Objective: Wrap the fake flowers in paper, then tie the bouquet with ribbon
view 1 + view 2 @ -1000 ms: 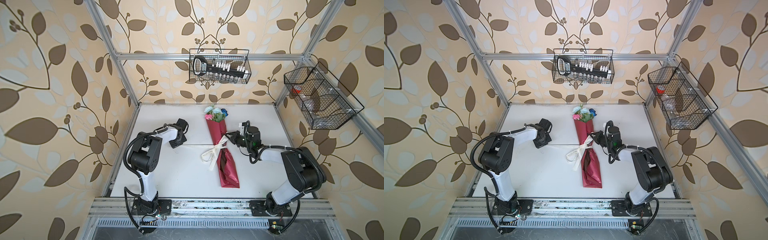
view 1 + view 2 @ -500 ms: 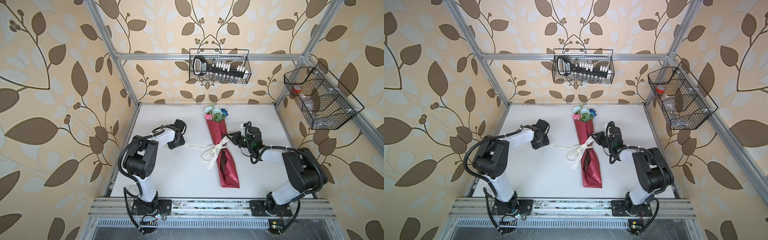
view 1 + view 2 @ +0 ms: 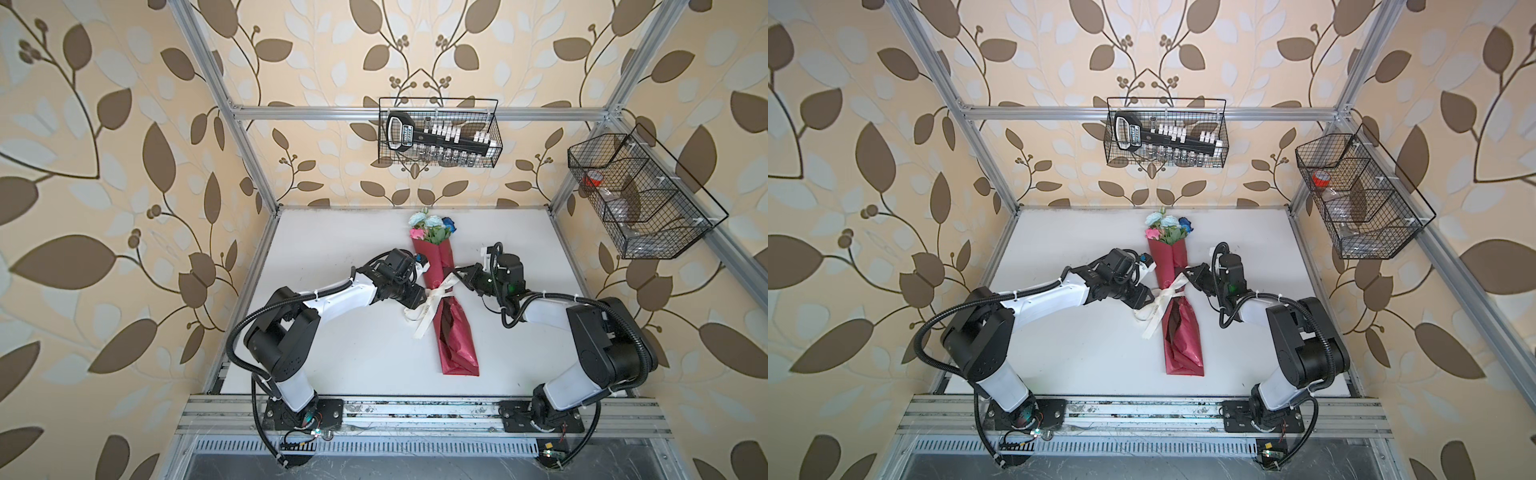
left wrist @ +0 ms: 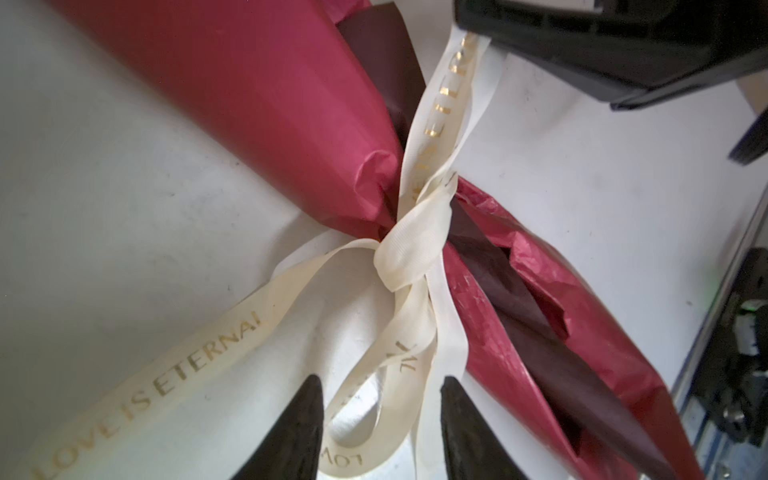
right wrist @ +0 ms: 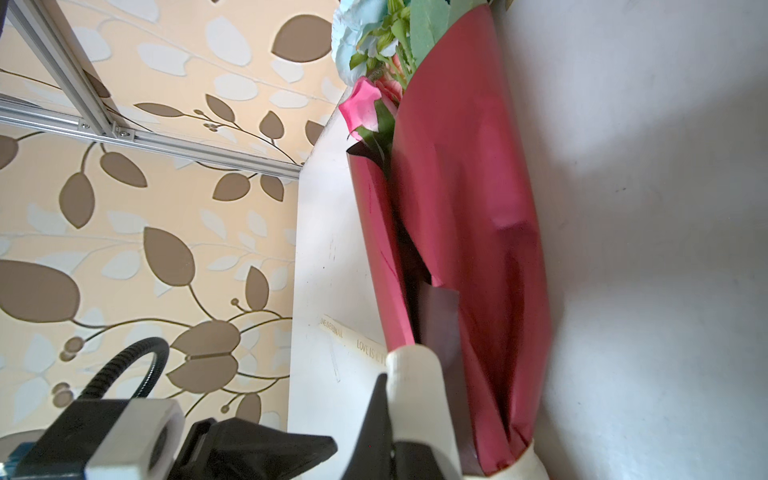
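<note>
Ribbon [image 4: 232,336], cream with gold lettering, is tied round the narrow waist of the red wrapping sheet [image 3: 456,338] [image 3: 1184,340], and its knot [image 4: 415,245] is the reference for everything else. On the far side of the knot, toward the back wall, the bouquet of fake flowers [image 3: 432,226] [image 3: 1166,226] shows its pink, pale-blue and dark-blue blooms at the sheet's wide mouth; the stems are hidden inside. The whole bundle lies flat on the white table [image 3: 316,241]. Just left of the knot in both top views sits the left gripper [image 3: 417,306] [image 4: 378,382], its fingers [image 4: 299,424] standing partly apart with a ribbon loop running loosely between them. Right of the knot, the right gripper [image 3: 459,276] [image 3: 1188,275] is pinched closed on a strand that runs up from the knot. A loose tail trails from the knot toward the front rail
</note>
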